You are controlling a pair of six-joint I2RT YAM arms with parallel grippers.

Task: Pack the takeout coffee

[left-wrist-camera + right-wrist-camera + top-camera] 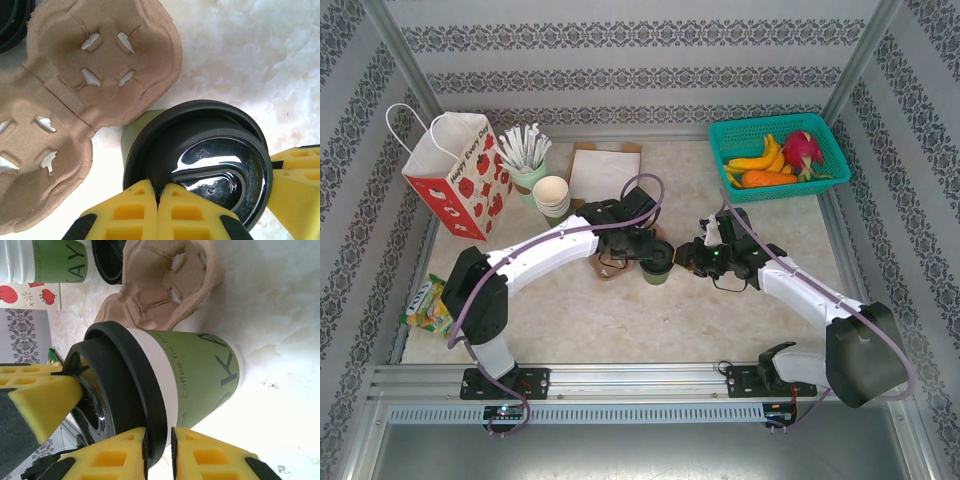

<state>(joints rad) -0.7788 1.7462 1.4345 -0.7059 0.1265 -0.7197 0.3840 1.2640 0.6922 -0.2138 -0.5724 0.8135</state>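
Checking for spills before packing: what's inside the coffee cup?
A black lid closes the cup, so its inside is hidden; whether it holds coffee cannot be told.

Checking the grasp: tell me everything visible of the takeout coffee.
The takeout coffee is a paper cup: green printed body, with a white band under a glossy black plastic lid, which is seated on it. It stands upright on the white table, close beside the brown pulp cup carrier. The right gripper pinches the lid rim. The left gripper, shut, touches the rim at another spot.
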